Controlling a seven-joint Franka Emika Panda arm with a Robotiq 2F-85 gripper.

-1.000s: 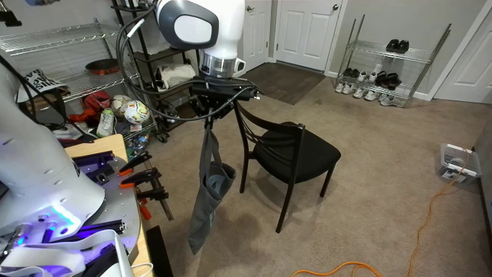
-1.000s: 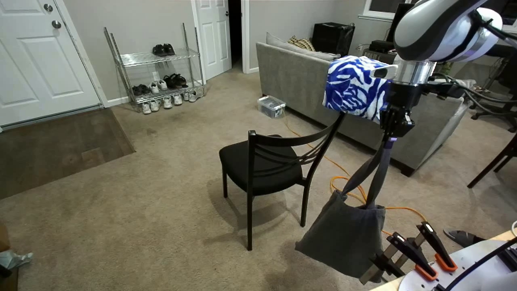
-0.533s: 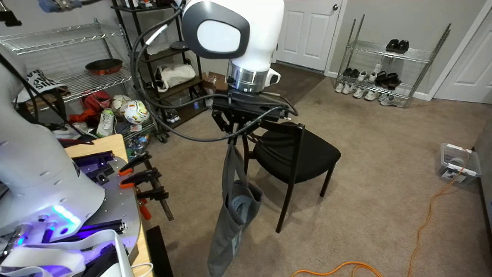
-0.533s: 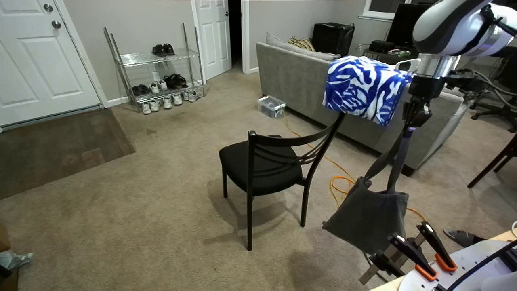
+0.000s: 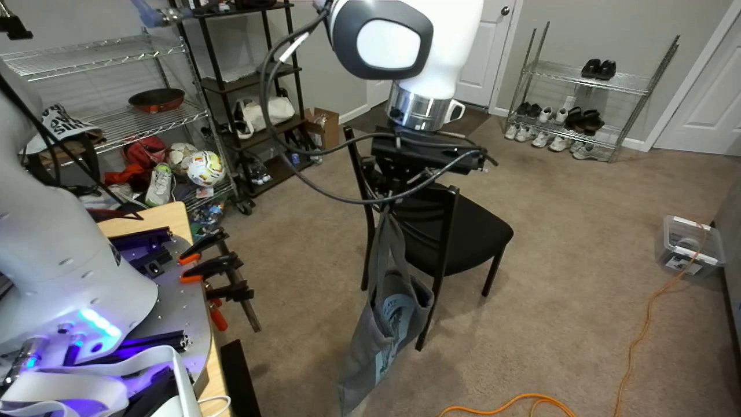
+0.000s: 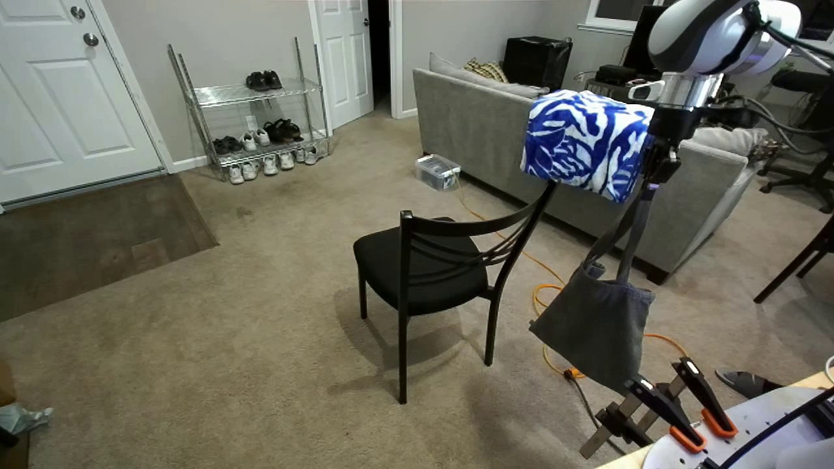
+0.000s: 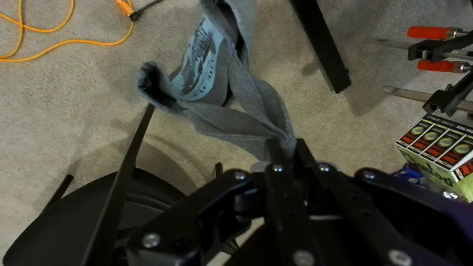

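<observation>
My black two-fingered claw (image 7: 290, 149) pinches the straps (image 7: 227, 121) of a grey cloth tote bag (image 6: 598, 326).
The bag hangs slanted below me over beige carpet (image 6: 260, 339), near a black chair (image 6: 440, 279) with a curved, slatted back; farther off are a loose orange cord (image 7: 87, 41) and a long grey upholstered sofa (image 6: 479, 124).

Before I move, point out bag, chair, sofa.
Bag (image 6: 596, 326): in an exterior view, on the middle of its body.
Chair (image 5: 472, 234): in an exterior view, on the seat.
Sofa (image 6: 479, 137): in an exterior view, on the rear of its backrest.
</observation>
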